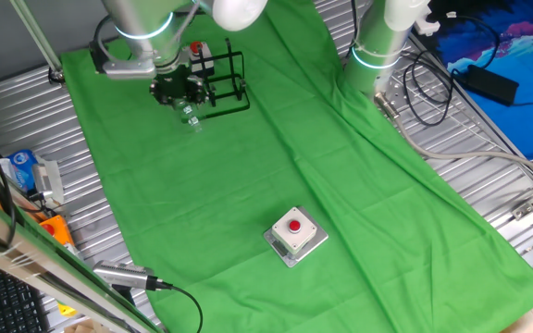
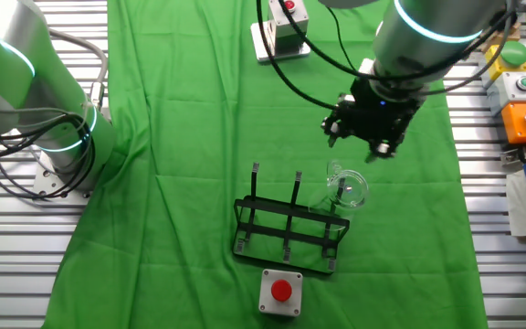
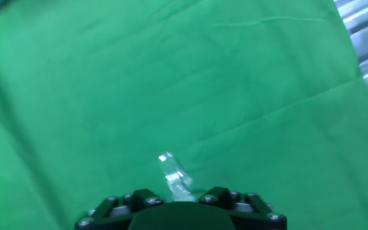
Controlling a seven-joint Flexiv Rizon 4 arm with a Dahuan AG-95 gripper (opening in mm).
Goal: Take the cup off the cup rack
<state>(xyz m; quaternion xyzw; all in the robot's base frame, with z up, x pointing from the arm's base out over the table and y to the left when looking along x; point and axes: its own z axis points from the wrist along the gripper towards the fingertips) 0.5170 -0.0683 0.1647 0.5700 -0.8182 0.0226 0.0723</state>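
Observation:
The clear cup (image 1: 191, 117) is right under my gripper (image 1: 185, 102), just in front of the black wire cup rack (image 1: 227, 81). In the other fixed view the cup (image 2: 346, 188) is beside the rack's (image 2: 289, 226) right end, off its posts, with the gripper (image 2: 362, 146) above it. In the hand view a clear part of the cup (image 3: 172, 174) runs in between the jaws of the gripper (image 3: 183, 193), which are open and clear of it. The fingers show at the bottom of that view. I cannot tell whether the cup touches the cloth.
A grey box with a red button (image 1: 296, 234) stands on the green cloth near the front. A second red-button box (image 2: 280, 292) sits beside the rack. A second arm's base (image 1: 378, 51) stands at the cloth's edge. Cables and metal slats surround the cloth.

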